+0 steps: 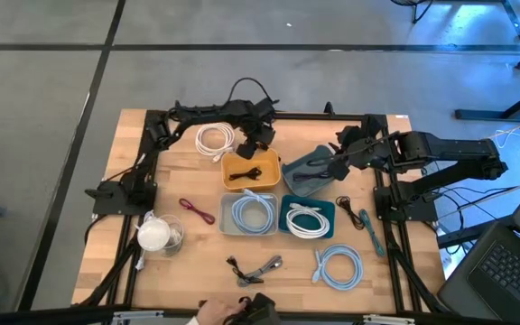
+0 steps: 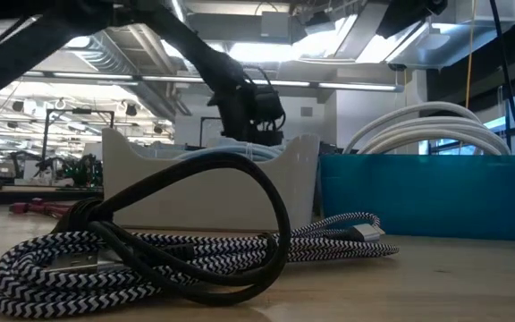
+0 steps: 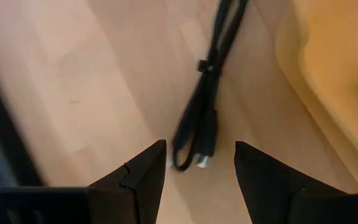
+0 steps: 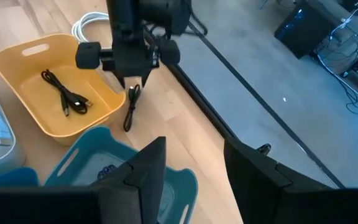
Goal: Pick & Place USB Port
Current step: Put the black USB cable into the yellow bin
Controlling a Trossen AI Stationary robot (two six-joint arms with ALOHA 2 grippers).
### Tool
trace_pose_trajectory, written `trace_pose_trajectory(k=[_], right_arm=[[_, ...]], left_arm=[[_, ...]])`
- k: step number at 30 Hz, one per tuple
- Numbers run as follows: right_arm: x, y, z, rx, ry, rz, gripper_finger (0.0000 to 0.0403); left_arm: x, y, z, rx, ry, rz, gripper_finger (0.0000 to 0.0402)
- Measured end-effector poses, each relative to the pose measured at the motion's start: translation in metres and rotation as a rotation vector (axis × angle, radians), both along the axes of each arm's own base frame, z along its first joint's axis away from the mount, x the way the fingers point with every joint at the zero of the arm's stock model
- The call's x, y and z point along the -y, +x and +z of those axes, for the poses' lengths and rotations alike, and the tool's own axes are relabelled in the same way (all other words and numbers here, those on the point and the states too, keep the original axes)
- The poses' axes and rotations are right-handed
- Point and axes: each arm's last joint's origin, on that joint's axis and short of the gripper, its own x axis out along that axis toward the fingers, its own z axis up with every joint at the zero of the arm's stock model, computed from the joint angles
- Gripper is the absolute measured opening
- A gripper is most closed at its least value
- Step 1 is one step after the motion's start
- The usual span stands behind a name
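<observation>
Black cable (image 3: 201,118) on bare wood between the open, empty left gripper (image 3: 197,171) fingers; descend centred, then close.

1. Even, fairly bright light falls on the wooden table (image 1: 188,280) in the high view; shadows under the bins are soft and short.
2. In the low view, ceiling strip lights (image 2: 240,80) glare white, and the arm in front of them reads as a dark silhouette.
3. The striped cable (image 2: 105,259) close to that camera is sharp; the room behind is hazy.
4. The left wrist view is soft all over: the black cable (image 3: 201,118) and yellow bin (image 3: 334,68) are blurred.
5. The right wrist view is clear, with faint shadows on the wood.
</observation>
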Motion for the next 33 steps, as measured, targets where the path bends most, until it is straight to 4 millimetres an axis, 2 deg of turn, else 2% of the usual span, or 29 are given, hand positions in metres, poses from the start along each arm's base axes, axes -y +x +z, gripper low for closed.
trace_pose_trajectory(k=[5, 9, 11, 15, 17, 26, 33], right_arm=[[0.0, 0.001, 0.001, -0.001, -0.01, 0.012, 0.0166], [0.0, 0.001, 0.001, -0.001, -0.01, 0.012, 0.0166], [0.0, 0.001, 0.001, -0.001, -0.009, 0.012, 0.0166], [0.0, 0.001, 0.001, -0.001, -0.009, 0.012, 0.0166], [0.0, 0.001, 0.001, -0.001, -0.009, 0.012, 0.0166], [0.0, 0.001, 0.0, -0.004, -0.007, 0.012, 0.0166], [-0.001, 0.001, 0.0, -0.005, 0.01, 0.025, 0.0166]], left_arm=[[-0.001, 0.004, -0.012, -0.01, 0.009, 0.0, 0.018], [-0.005, 0.01, -0.005, 0.041, 0.048, 0.024, 0.0163], [-0.006, 0.01, -0.003, 0.036, 0.067, 0.028, 0.0131], [-0.004, 0.011, 0.003, 0.009, 0.067, 0.033, 0.0026], [-0.003, 0.009, 0.005, -0.01, 0.05, 0.036, 0.0009], [0.0, 0.01, 0.013, -0.011, -0.007, 0.013, 0.0001], [0.005, 0.013, 0.013, -0.028, 0.044, -0.035, 0.0007]])
